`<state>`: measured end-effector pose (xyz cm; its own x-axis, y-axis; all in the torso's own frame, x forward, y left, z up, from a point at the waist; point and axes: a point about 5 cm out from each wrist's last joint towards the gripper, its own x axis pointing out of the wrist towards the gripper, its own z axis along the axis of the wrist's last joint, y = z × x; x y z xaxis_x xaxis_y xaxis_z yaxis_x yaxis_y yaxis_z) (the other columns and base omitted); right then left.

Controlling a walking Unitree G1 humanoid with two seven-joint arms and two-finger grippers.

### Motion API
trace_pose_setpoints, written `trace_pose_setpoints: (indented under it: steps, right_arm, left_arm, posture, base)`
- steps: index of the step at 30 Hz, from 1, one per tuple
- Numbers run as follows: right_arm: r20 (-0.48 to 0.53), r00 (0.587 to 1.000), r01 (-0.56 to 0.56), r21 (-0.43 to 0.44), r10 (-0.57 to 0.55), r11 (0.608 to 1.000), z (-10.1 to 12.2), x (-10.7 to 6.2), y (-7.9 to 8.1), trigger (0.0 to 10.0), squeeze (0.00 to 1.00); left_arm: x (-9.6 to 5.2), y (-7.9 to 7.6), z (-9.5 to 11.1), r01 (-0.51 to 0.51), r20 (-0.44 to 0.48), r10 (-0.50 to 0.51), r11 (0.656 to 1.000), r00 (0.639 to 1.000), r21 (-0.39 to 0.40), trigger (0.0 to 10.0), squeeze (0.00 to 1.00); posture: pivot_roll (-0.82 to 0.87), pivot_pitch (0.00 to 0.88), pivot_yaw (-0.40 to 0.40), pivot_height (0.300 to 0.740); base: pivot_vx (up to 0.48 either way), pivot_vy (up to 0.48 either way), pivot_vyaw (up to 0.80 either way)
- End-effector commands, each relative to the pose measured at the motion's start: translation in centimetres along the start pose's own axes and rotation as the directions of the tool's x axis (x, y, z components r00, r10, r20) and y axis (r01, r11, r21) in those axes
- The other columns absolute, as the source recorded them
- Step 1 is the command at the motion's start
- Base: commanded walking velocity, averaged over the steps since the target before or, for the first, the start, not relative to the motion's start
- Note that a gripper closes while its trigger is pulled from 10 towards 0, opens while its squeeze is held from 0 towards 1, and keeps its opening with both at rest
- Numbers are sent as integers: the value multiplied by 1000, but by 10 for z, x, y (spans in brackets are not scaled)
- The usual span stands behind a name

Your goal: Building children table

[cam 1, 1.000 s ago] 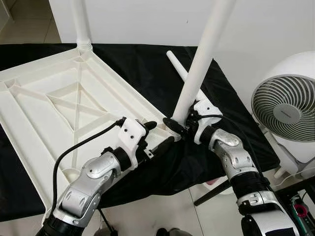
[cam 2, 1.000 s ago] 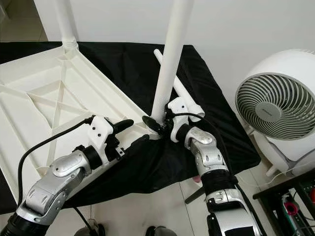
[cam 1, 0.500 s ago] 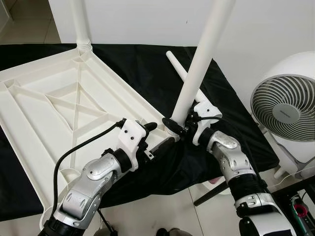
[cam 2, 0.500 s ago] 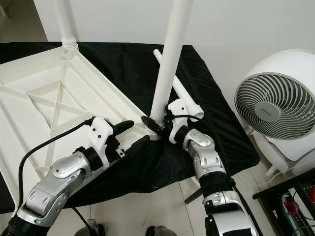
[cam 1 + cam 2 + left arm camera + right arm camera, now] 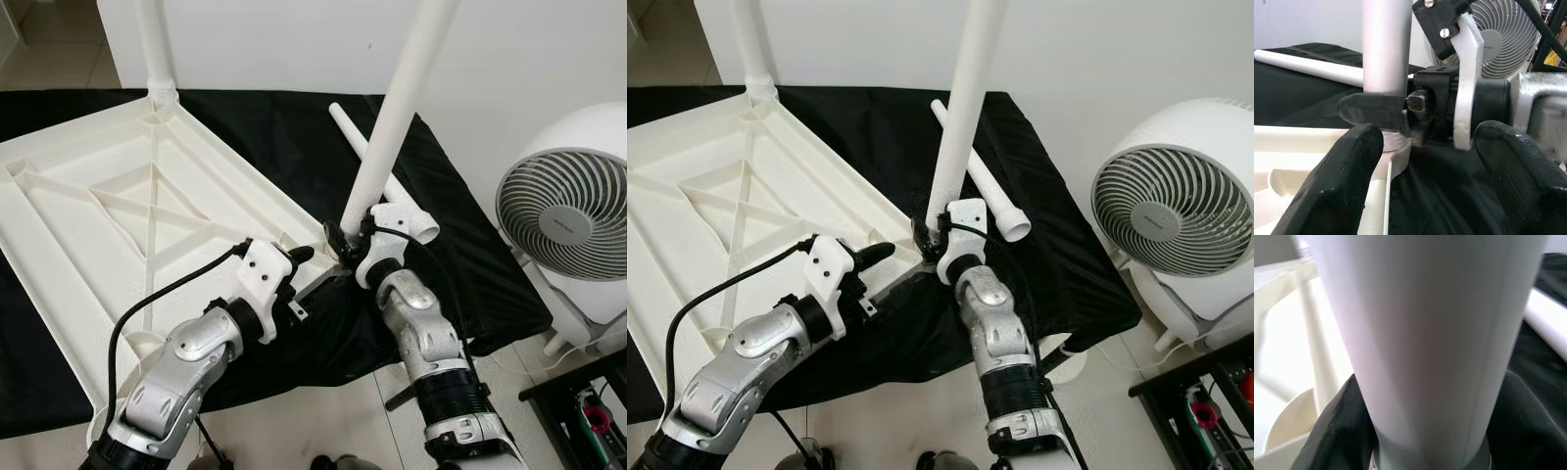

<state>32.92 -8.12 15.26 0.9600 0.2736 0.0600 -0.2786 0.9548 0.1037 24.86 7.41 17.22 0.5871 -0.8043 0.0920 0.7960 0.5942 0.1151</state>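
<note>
Right gripper (image 5: 345, 242) closed round the foot of an upright white table leg (image 5: 392, 117), one black finger on each side of the tube, as the right wrist view shows with the fingers (image 5: 1337, 431) pressed against both flanks. The grasp sits just above the threaded end, which meets the corner socket (image 5: 1396, 147) of the overturned white tabletop (image 5: 118, 196); whether the thread is fully seated cannot be told. The leg's long axis rises nearly vertical, leaning slightly toward the robot's right at its top, so the coming move appears to be a turn about that axis or a straightening of the lean. Left gripper (image 5: 309, 269) lies just beside the same corner, on the robot's left of the leg, fingers spread and holding nothing; the left wrist view looks between its fingers (image 5: 1352, 171) straight at the leg's base and the right gripper. The right arm is therefore the one engaged with the leg, the left being near enough to steady the tabletop edge. A second leg (image 5: 157, 49) stands in the far corner; a loose leg (image 5: 980, 186) lies on the black cloth (image 5: 460, 255) behind. A white fan (image 5: 568, 215) stands well apart to the right.
</note>
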Motion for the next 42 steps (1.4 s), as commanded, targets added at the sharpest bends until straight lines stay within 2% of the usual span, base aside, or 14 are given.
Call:
trace_pose_setpoints:
  steps: [1,5,6,7,8,13,16,19,20,21,22,27,28,42]
  right_arm:
    - [-70,997,27,17,-26,999,-18,-7,8,10000,0]
    - [-63,998,32,25,-31,999,-17,-9,8,10000,0]
    - [-61,998,31,24,-30,999,-16,-9,5,10000,341]
    - [-61,998,31,24,-30,999,-16,-9,5,10000,341]
    - [-52,998,25,29,-24,999,-14,-8,2,10000,1000]
    - [-47,999,18,33,-17,999,-13,-8,2,10000,1000]
    - [-24,996,-89,43,90,995,-7,-7,3,10000,1000]
    - [-19,995,-94,25,94,995,-4,-7,1,10000,1000]
    - [-18,990,-142,-6,142,990,0,-4,-5,10000,800]
    - [-18,990,-142,-6,142,990,0,-4,-5,10000,800]
    - [-20,981,-195,-32,195,980,4,-1,-10,10000,0]
    - [-5,958,-285,-116,286,952,15,4,-19,10000,0]
    - [-16,941,-336,-172,338,926,23,11,-27,10000,0]
    - [-139,864,-504,-234,484,832,14,16,-32,10000,0]
  left_arm:
    - [1,-7,0,54,-3,-54,999,999,2,10000,0]
    - [1,-8,0,56,-1,-56,998,998,-1,10000,0]
    - [1,-8,0,57,-1,-57,998,998,1,10000,0]
    - [1,-8,0,57,-1,-57,998,998,1,10000,0]
    - [1,-8,0,56,1,-56,998,998,1,10000,0]
    - [1,-7,1,55,2,-55,999,998,0,10000,0]
    - [0,-7,0,51,-1,-51,999,999,5,10000,0]
    - [0,-7,0,50,0,-50,999,999,4,10000,0]
    - [-1,-7,0,48,0,-48,999,999,5,10000,0]
    - [-1,-7,0,48,0,-48,999,999,5,10000,0]
    - [0,-6,0,46,0,-46,999,999,6,10000,0]
    - [1,-6,1,45,2,-45,999,999,9,10000,0]
    - [2,-5,1,45,4,-45,999,999,12,10000,0]
    - [2,-4,2,41,4,-41,999,999,11,10000,0]
  posture:
    - [106,117,-107,740]
    - [105,107,-113,740]
    - [108,104,-114,740]
    - [108,104,-114,740]
    - [109,103,-114,740]
    - [109,103,-114,740]
    - [118,98,-118,740]
    - [118,98,-118,740]
    - [121,92,-121,740]
    - [121,92,-121,740]
    - [122,90,-120,740]
    - [120,85,-118,740]
    - [122,85,-115,740]
    - [123,102,-111,740]
  base:
    - [0,0,0]
    - [0,0,0]
    - [0,0,0]
    - [0,0,0]
    - [0,0,0]
    - [0,0,0]
    - [0,0,0]
    - [0,0,0]
    - [0,0,0]
    - [0,0,0]
    - [0,0,0]
    - [0,0,0]
    - [0,0,0]
    - [0,0,0]
